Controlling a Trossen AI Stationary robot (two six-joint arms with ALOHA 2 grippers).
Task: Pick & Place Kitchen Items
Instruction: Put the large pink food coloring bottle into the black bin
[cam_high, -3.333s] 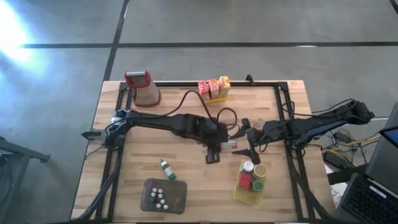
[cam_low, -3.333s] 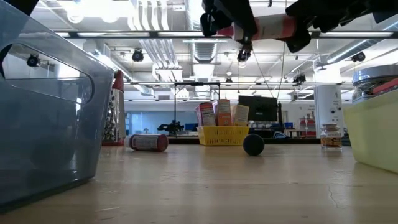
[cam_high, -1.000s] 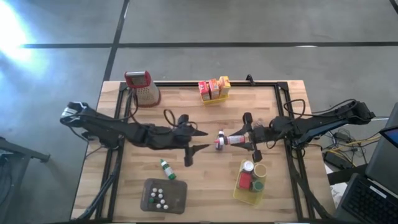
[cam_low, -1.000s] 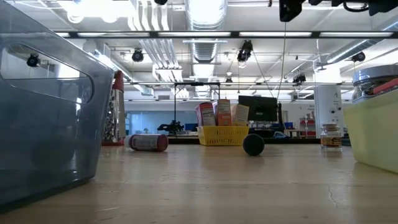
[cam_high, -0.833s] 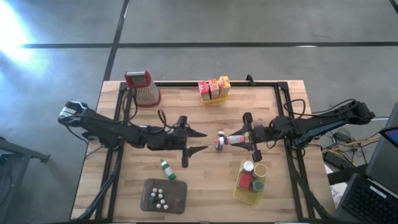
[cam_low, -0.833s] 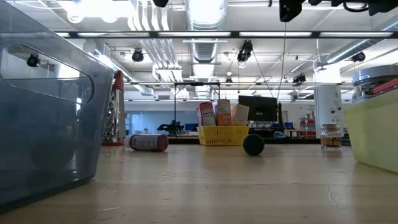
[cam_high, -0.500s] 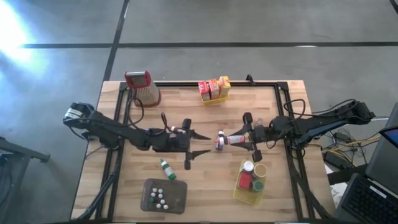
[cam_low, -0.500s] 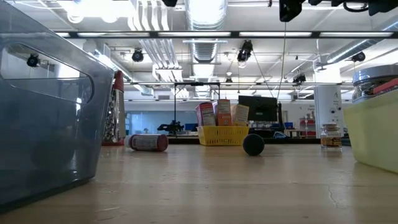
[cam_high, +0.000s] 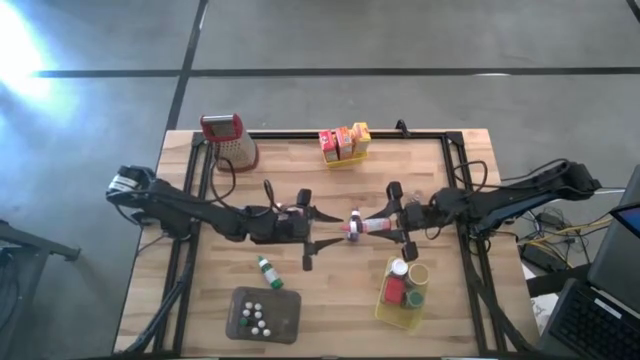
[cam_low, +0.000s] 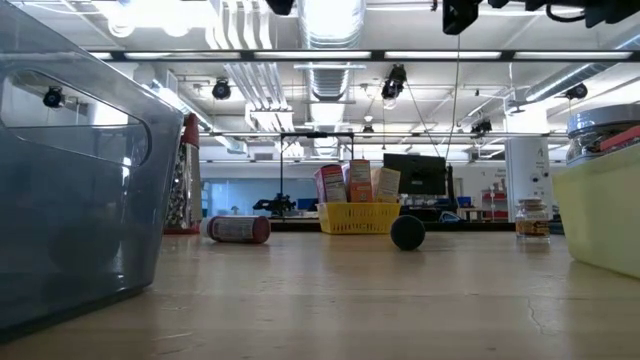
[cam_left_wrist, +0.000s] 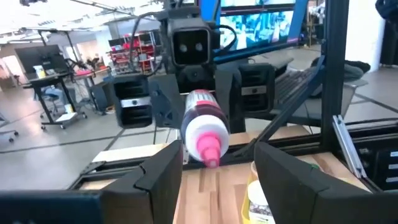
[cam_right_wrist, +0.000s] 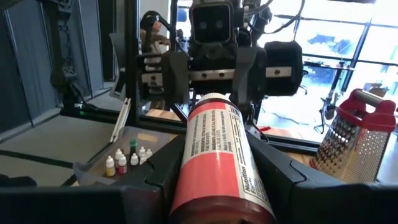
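Two tools face each other over the middle of the worktop (cam_high: 200, 290). The right tool (cam_high: 394, 222) is clamped on one red-labelled bottle with a pink cap (cam_high: 368, 225), held lying level in the air with the cap toward the left arm; the right wrist view shows the bottle's label between its dark fingers (cam_right_wrist: 155, 180). The left tool (cam_high: 322, 230) stands spread wide and holds nothing, its fingertips just beside the pink cap, one to either side of it in the left wrist view, where I cannot tell whether they touch it.

One yellow basket at the far edge (cam_high: 345, 156) holds three small boxes (cam_high: 343, 141), red, orange and yellow. One yellow basket at the near right (cam_high: 383, 312) holds about three jars or bottles (cam_high: 406, 280), seen by their white, tan and red tops. One grey tray at the near left (cam_high: 285, 318) carries around six tiny bottles (cam_high: 254, 317). One bottle with a green cap (cam_high: 267, 271) lies on the boards beside the tray. One metal grater with a red handle (cam_high: 230, 140) stands at the far left corner.
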